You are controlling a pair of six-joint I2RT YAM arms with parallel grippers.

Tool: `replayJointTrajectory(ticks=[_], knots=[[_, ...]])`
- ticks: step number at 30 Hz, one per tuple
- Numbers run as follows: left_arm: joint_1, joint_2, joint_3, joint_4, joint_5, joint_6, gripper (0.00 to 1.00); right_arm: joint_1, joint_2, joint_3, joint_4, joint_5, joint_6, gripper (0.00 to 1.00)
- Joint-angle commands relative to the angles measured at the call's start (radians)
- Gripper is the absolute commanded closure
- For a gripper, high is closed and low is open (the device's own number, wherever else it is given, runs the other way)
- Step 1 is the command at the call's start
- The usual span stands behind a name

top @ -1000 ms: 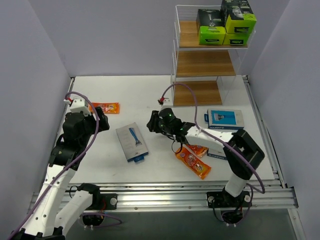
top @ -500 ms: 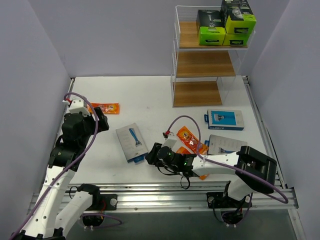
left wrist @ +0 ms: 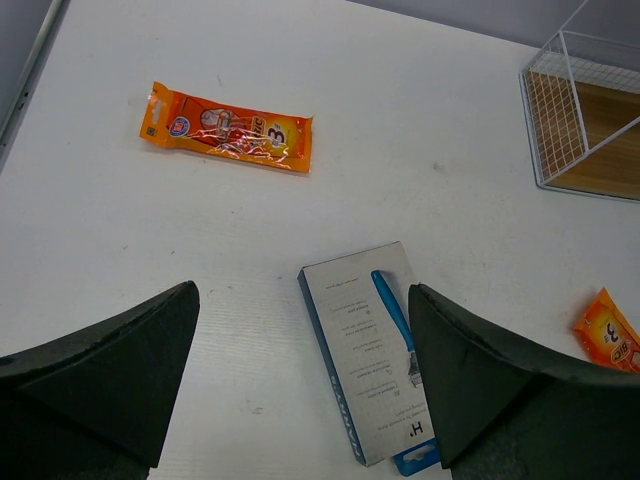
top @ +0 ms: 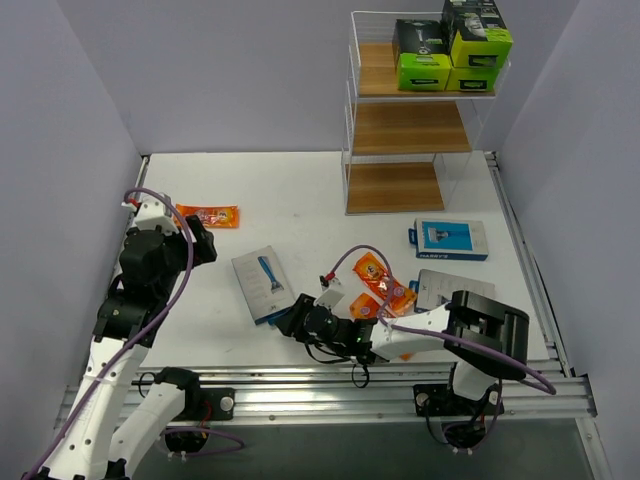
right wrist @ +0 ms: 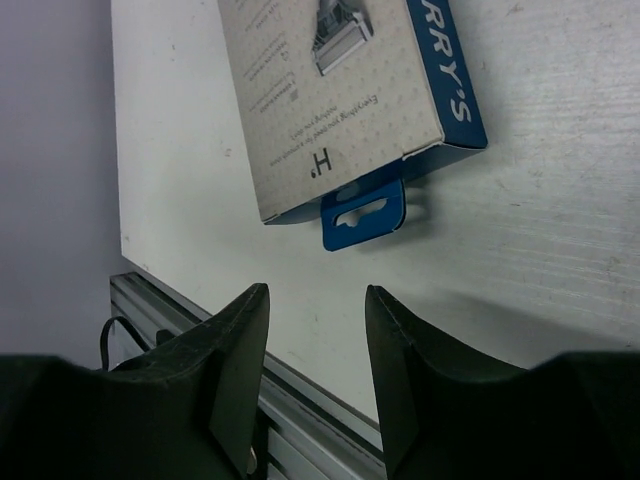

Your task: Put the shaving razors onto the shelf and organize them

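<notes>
1. While the right gripper (top: pixel 291 322) is swinging back toward the near edge, its fingers are parting, empty, just short of the grey card (top: pixel 264 285).
2. The left gripper (left wrist: pixel 302 295) is hovering wide open above that card, grasping nothing.
3. Orange packets (top: pixel 208 215) and a blue card (top: pixel 450 238) are lying on the table (top: pixel 280 190).
4. The shelf (top: pixel 410 128) is holding only green boxes (top: pixel 450 50) up top, so the card pickup is probably restarting.

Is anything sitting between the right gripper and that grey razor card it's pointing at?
Nothing visible does. The right gripper, jaws apart, faces the blue hang tab of the razor card, with only bare table between them.
</notes>
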Motion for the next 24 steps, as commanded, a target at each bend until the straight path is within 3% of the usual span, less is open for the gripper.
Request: replayJointTrajectory(ticks=[1, 7, 10, 11, 24], knots=[[-0.007, -0.018, 0.011, 0.026, 0.011, 0.001, 0.06, 0.005, 0.046, 0.038, 0.06, 0.007, 0.045, 0.6], [-0.027, -0.024, 0.015, 0.011, -0.028, 0.005, 0.06, 0.005, 0.115, 0.038, 0.123, -0.019, 0.065, 0.61], [-0.036, -0.032, 0.02, 0.01, -0.014, 0.021, 0.0, 0.002, 0.141, 0.04, 0.141, -0.021, 0.072, 0.61], [-0.038, -0.032, 0.02, 0.009, -0.012, 0.021, 0.07, 0.002, 0.15, 0.041, 0.146, -0.019, 0.078, 0.61], [-0.079, -0.035, 0.02, 0.003, -0.029, 0.018, 0.06, -0.024, 0.21, 0.066, 0.15, 0.002, 0.091, 0.62]])
